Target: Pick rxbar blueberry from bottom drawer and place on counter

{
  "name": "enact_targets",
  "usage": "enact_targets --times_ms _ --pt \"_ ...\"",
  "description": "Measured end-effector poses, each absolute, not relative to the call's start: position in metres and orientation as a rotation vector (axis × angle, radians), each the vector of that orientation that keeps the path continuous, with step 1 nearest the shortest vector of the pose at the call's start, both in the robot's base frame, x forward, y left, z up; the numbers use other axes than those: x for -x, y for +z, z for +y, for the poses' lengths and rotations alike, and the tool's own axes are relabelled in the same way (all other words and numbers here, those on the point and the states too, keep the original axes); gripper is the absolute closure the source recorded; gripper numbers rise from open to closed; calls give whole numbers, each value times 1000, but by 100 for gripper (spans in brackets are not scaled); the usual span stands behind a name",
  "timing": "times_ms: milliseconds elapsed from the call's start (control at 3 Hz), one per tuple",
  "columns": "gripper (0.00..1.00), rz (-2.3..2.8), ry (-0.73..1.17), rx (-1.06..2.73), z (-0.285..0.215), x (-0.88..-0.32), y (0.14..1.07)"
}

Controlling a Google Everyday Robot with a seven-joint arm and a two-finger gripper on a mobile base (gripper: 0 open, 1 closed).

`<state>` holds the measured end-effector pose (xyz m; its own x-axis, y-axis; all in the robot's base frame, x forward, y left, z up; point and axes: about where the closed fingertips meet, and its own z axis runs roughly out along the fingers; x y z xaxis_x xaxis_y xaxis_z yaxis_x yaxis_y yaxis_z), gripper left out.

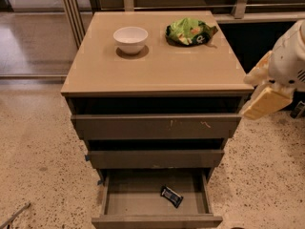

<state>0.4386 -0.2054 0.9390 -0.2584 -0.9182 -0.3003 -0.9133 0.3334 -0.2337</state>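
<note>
Where the bottom drawer (143, 203) stands pulled out nearest the camera, the rxbar blueberry (171, 196) lies flat on its floor, right of centre and turned at an angle, apart from the drawer's walls. Nothing else lies in the drawer beside it. Above it, the middle drawer (156, 159) is shut, and the top drawer (156, 127), with scuff marks on its front, is shut too; both overhang the back part of the open tray, while the bar lies forward of them in plain view. A thin grey rod (14, 216) lies on the speckled floor (33, 151) at the lower left, well apart from the cabinet.

Farther back, the tan worktop (157, 73) carries a white bowl (130, 39) left of centre near the rear and a crumpled green chip bag (189, 31) to its right, the two apart; the front half of the surface is bare. The hand (265, 101) hangs off the worktop's right front corner, higher than the worktop and well apart from the bar. It holds nothing that can be seen; how far it is open, I cannot tell.
</note>
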Motion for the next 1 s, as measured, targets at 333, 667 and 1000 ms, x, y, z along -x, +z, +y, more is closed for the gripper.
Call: enact_targets --times_ms 333,667,1000 --pt "69 2243 197 1513 -179 -428 862" --pt "92 2287 395 1449 -150 -422 760" --pt "100 2297 393 1424 -148 -422 733"
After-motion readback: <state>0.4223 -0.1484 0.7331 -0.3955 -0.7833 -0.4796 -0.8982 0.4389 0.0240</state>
